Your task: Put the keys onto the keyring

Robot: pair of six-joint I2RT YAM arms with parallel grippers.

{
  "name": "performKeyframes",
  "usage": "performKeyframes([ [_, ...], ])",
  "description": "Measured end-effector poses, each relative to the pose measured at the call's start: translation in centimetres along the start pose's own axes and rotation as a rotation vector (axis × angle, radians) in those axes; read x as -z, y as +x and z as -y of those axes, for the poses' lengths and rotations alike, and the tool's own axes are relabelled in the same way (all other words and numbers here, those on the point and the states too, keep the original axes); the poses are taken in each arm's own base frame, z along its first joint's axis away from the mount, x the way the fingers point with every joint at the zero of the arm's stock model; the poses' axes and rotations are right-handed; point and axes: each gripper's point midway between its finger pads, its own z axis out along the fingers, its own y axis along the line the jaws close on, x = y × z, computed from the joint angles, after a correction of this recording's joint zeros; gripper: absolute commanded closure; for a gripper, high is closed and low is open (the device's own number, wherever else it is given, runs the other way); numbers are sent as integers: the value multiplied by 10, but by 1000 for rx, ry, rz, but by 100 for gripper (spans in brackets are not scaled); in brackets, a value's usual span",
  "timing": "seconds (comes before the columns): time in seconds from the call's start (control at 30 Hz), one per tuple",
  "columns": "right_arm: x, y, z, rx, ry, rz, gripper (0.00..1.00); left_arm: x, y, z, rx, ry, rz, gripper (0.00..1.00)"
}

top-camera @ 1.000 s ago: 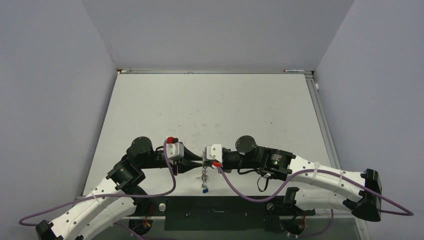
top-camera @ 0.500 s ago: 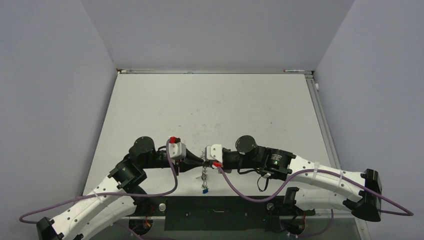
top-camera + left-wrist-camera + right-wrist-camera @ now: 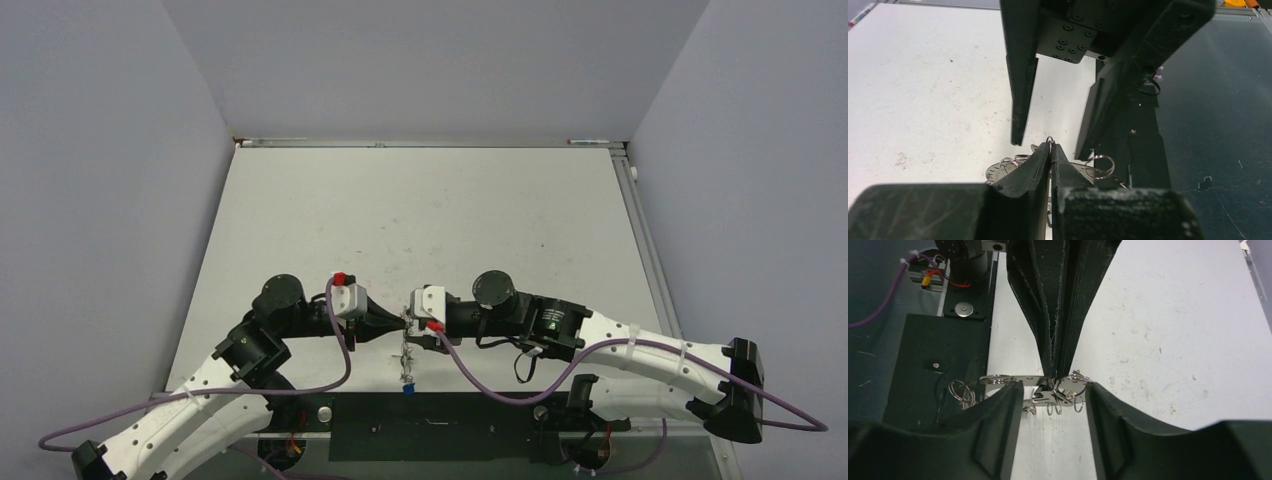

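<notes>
Two pincers meet tip to tip above the desk's near edge. The left pincer is squeezed together on the keyring, which stretches toward the arm bases. The keys dangle at its near end. The right pincer stands apart, one finger on each side.

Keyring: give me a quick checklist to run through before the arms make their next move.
1. Left hand shut on a wire loop of the keyring: ok.
2. Right hand open, one finger either side of the ring: ok.
3. Right hand free of the ring: cannot tell.
4. Hands lined up tip to tip: ok.
5. Blue-tagged key threaded on the ring: cannot tell.
</notes>
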Motion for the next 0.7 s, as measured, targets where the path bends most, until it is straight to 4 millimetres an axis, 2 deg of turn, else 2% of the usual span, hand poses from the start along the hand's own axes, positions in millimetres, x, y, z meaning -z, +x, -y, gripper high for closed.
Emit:
performKeyframes([
  [0.13, 14, -16, 9, 19, 70, 77, 43, 6, -9, -4, 1, -26, 38, 100],
  [0.3, 40, -46, 14, 60, 135, 215, 54, 12, -18, -4, -6, -43, 87, 100],
  [0.4, 45, -57, 16, 71, 151, 261, 58, 15, -23, -2, -7, -40, 119, 100],
  [0.47, 42, -57, 17, 70, 150, 259, 62, 16, -27, -1, -6, -32, 138, 100],
  [0.7, 17, -37, 11, 43, 86, 178, 63, 20, -38, 5, -6, -12, 193, 100],
])
